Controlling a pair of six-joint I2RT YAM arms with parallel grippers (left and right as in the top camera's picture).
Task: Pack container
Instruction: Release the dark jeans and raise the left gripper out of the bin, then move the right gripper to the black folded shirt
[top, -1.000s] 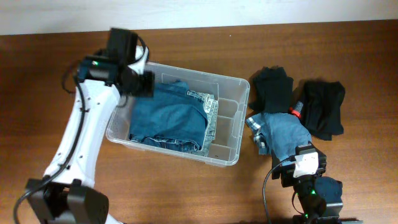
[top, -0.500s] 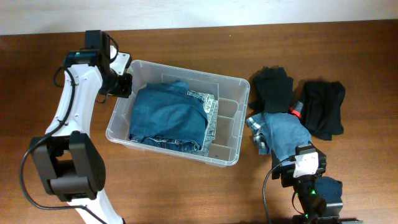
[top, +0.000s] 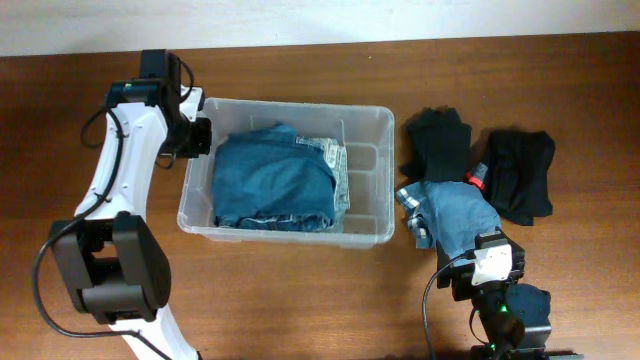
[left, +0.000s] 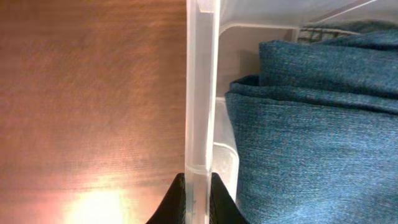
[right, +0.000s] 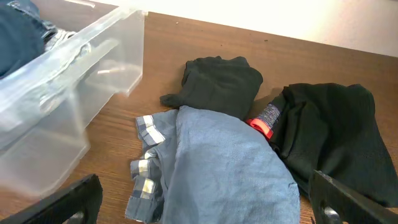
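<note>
The clear plastic container (top: 366, 178) stands at the table's middle, square to the table edges. Folded blue jeans (top: 275, 180) fill its left and middle. My left gripper (top: 196, 137) is at the container's left wall. In the left wrist view it (left: 199, 182) is shut on the container's rim (left: 200, 93), with the jeans (left: 311, 124) just inside the wall. My right gripper (right: 208, 208) stands wide open low over a light blue shirt (right: 230, 168), holding nothing.
Right of the container lie the light blue shirt (top: 455, 215), a black garment (top: 438, 140), another black garment (top: 520, 175) and a small red and grey piece (top: 476, 176) between them. Bare wood lies to the left and front.
My left gripper moved to the container's left wall and shut on its rim. The container turned from a slant to square with the table. The right arm stayed still.
</note>
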